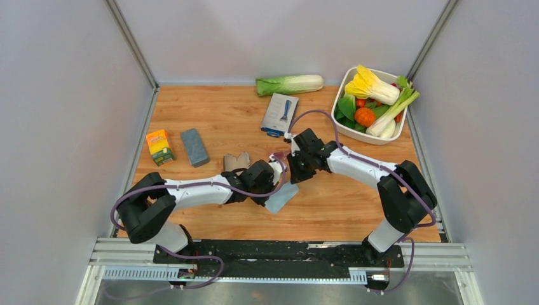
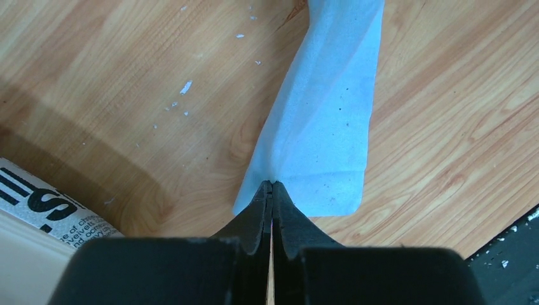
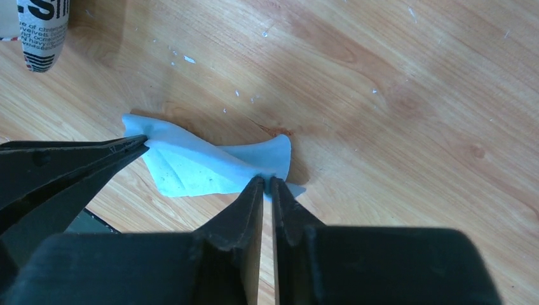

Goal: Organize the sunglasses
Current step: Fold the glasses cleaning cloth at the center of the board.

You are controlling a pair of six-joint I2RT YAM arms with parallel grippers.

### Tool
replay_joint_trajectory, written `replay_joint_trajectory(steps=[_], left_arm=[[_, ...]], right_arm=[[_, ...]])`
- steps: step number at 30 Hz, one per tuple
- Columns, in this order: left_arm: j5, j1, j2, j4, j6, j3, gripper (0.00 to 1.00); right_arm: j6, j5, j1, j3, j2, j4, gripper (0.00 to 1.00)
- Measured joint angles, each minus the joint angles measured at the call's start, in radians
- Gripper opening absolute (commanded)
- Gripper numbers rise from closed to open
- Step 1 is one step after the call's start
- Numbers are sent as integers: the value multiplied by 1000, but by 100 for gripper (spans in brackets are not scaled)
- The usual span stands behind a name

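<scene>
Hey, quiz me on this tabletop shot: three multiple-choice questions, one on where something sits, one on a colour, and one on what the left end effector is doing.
1. Where on the table does the white tub of vegetables stand?
A. far right corner
B. near left corner
C. dead centre

2. What colour is the cloth?
A. red
B. light blue
C. black

3. What state is the left end effector in?
A. wide open above the cloth
B. shut on the cloth
C. shut on the tub's rim

Answers:
1 A: the top view shows the tub at the far right corner of the table.
2 B: both wrist views show the cloth as pale blue.
3 B: the left wrist view shows the jaws pressed together with the cloth pinched at their tips.
</scene>
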Motion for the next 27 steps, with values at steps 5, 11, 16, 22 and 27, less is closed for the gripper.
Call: replay_joint_trajectory(steps=[5, 11, 16, 22, 27], left_arm=[[5, 0, -7, -64, 19, 57, 0], [65, 1, -8, -138, 53, 141, 0], [100, 1, -1, -165, 59, 137, 0], [133, 1, -1, -138, 50, 101, 0], [158, -2, -1, -108, 32, 67, 0]], right_arm=[[1, 2, 0, -11, -9, 0, 37], [1, 16, -5, -11, -40, 0, 41], [43, 17, -10, -11, -47, 0, 43], [180, 4, -11, -8, -21, 17, 41], [292, -44, -12, -5, 41, 37, 41]])
